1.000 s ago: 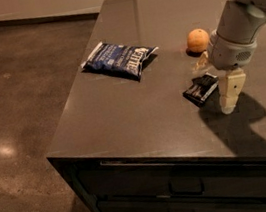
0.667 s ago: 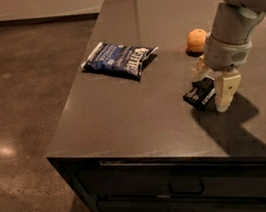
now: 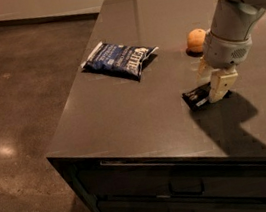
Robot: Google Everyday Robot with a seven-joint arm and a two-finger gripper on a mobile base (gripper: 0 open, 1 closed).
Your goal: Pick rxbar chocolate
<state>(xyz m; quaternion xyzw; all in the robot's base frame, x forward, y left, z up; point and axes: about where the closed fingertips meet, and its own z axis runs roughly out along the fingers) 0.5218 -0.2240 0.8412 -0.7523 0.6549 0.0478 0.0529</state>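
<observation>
The rxbar chocolate [image 3: 195,99], a small flat black bar, lies on the dark table top [image 3: 139,112] near its right front part. My gripper [image 3: 210,80] hangs from the white arm directly over the bar's right end. It is closed, with one cream finger [image 3: 201,69] behind the bar and the other finger [image 3: 219,86] in front of it, low at the table surface. The bar's right end is hidden by the fingers. The fingers touch the bar.
A dark-blue chip bag [image 3: 120,59] lies on the table's left part. An orange [image 3: 196,40] sits just behind the gripper. The table's front edge and left edge drop to the brown floor [image 3: 19,122]. Drawers [image 3: 187,187] run below the front edge.
My gripper has shifted slightly left onto the bar's right end, and its fingers stand closer together. The chip bag and the orange have not moved.
</observation>
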